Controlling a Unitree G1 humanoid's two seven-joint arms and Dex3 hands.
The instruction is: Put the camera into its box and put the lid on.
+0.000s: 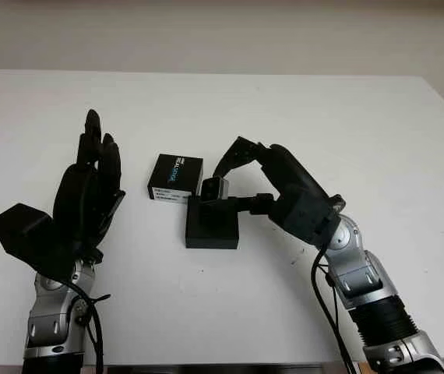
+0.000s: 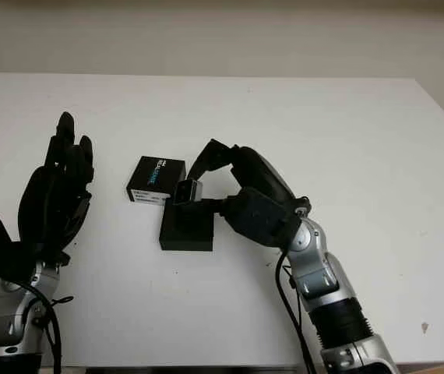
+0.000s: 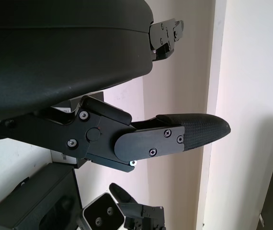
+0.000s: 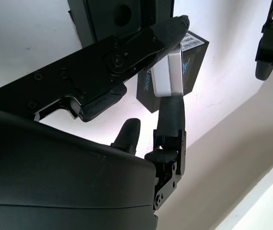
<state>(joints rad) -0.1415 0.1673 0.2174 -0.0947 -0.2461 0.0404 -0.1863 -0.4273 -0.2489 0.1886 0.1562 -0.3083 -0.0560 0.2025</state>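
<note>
At table (image 1: 362, 117) centre, we see the right hand (image 1: 241, 175) pinching the camera (image 1: 213, 188) over the box (image 1: 212, 222); lid (image 1: 175, 177) at 11 o'clock; left hand (image 1: 89, 191) open.

- Light: bright, even, diffuse; white table (image 1: 300, 117) close to washed out.
- Shadows: soft and faint, pooling under the black box (image 1: 211, 222) and right hand (image 1: 241, 175), toward 6 o'clock.
- Focus: head views sharp; wrist views blur the nearest hand shell.
- Glare: dull sheen on black casings.
</note>
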